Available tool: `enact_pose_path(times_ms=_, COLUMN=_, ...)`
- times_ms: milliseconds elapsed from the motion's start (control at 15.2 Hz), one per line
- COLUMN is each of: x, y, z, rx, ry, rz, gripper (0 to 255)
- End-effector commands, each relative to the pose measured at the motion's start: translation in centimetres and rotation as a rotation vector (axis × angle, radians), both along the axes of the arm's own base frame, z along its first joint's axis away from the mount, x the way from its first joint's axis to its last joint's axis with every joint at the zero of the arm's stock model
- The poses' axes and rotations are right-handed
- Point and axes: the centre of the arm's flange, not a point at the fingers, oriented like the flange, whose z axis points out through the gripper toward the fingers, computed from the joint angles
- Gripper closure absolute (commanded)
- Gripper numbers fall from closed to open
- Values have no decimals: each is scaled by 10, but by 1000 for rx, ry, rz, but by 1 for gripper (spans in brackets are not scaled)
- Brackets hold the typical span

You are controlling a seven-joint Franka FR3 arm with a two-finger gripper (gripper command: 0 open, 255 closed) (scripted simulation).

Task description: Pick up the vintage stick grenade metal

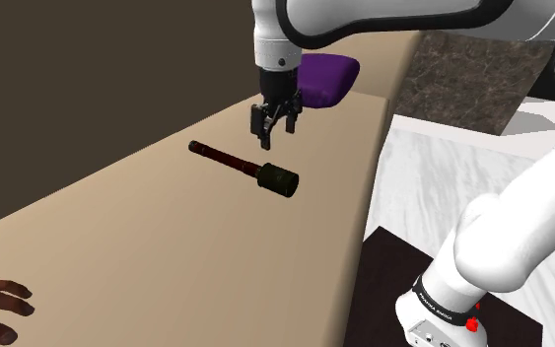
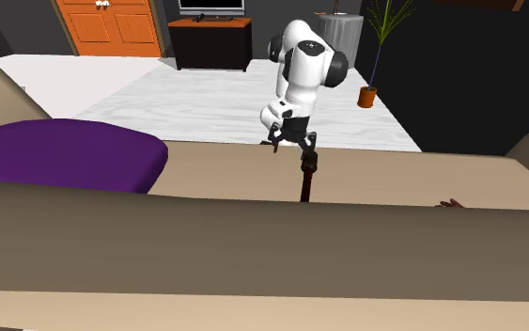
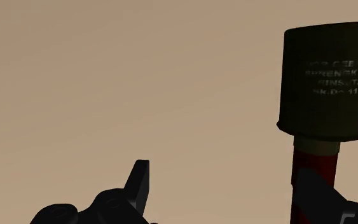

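The gripper (image 1: pixel 275 126) hangs above the stick grenade (image 1: pixel 246 168) with its two black fingers spread apart and nothing between them; the grenade lies flat on the tan surface (image 1: pixel 147 246), dark handle running to a drab green can-shaped head with pale lettering. In the wrist view the handle lines up under one finger (image 3: pixel 317 200) rather than in the gap, so my worry is that a straight descent would set that fingertip down on the handle and shove or roll the grenade aside; the round handle looks apt to roll, and a grip far from the head might let the heavier end droop. How high the fingers stand above the grenade I cannot judge well from these angles. A purple cushion (image 1: pixel 326 77) sits further along the top beyond the grenade; past the grenade in the second exterior view lie a pale floor (image 2: pixel 206 103), an orange door (image 2: pixel 112 23), a dark cabinet (image 2: pixel 213 42) and a potted plant (image 2: pixel 377 47).
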Motion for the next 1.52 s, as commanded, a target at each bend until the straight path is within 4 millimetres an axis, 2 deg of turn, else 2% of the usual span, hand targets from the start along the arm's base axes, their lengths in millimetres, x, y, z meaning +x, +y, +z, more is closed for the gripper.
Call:
enact_pose_path(times_ms=0, x=9, y=27, z=-2, rx=-3, ry=5, rz=26, gripper=0)
enact_pose_path(times_ms=330, x=32, y=86, z=-9, rx=-11, ry=18, rz=88, gripper=0)
enact_pose_path(times_ms=792, x=32, y=86, z=-45, rx=-11, ry=18, rz=88, gripper=0)
enact_pose_path(times_ms=924, x=32, y=86, z=-49, rx=-11, ry=18, rz=88, gripper=0)
enact_pose_path(times_ms=990, x=33, y=85, z=-48, rx=-11, ry=18, rz=88, gripper=255)
enact_pose_path(times_ms=1452, x=33, y=84, z=-49, rx=-11, ry=18, rz=88, gripper=255)
